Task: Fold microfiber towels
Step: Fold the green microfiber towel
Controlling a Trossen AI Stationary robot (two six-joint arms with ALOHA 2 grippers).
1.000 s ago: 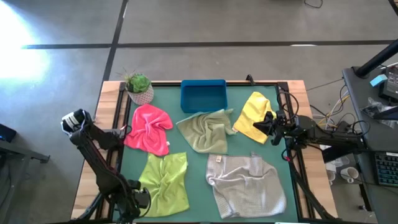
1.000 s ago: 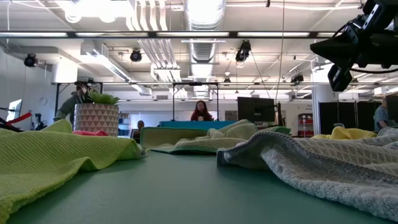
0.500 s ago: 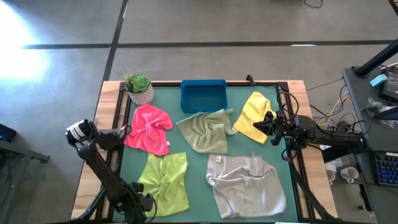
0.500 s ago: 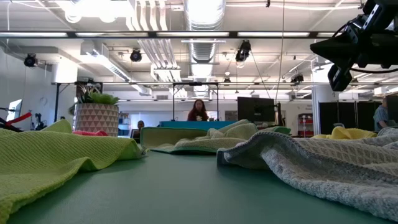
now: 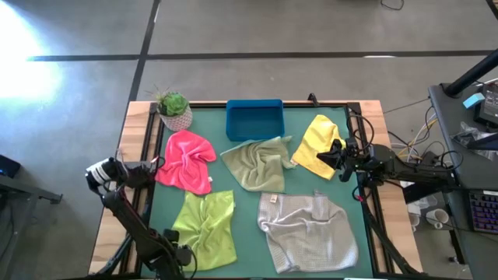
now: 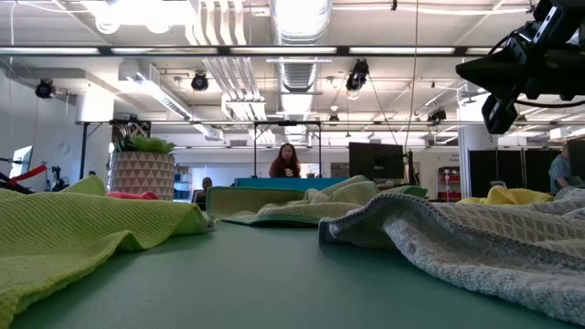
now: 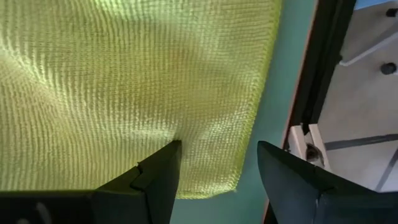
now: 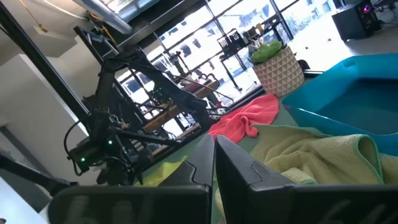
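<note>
Five microfiber towels lie crumpled on the green mat: hot pink (image 5: pixel 185 159), olive green (image 5: pixel 257 162), yellow (image 5: pixel 317 144), light grey (image 5: pixel 307 229) and lime green (image 5: pixel 206 229). My left gripper (image 7: pixel 219 163) points down, open, over the lime towel's near left corner (image 7: pixel 230 186). One finger is above the cloth, the other above the bare mat beside its edge. I see no touch. In the high view that gripper (image 5: pixel 184 252) is at the table's near left. My right gripper (image 5: pixel 336 158) waits level and shut at the right side, above the yellow towel's edge.
A blue tray (image 5: pixel 254 119) and a small potted plant (image 5: pixel 173 109) stand along the far edge. Black frame rails (image 7: pixel 323 74) run close beside the lime towel on the left. A person (image 6: pixel 286 163) is in the room beyond the table.
My left arm has sunk toward the near left corner of the lime green towel, and its elbow has dropped toward the near edge. The towels have not moved.
</note>
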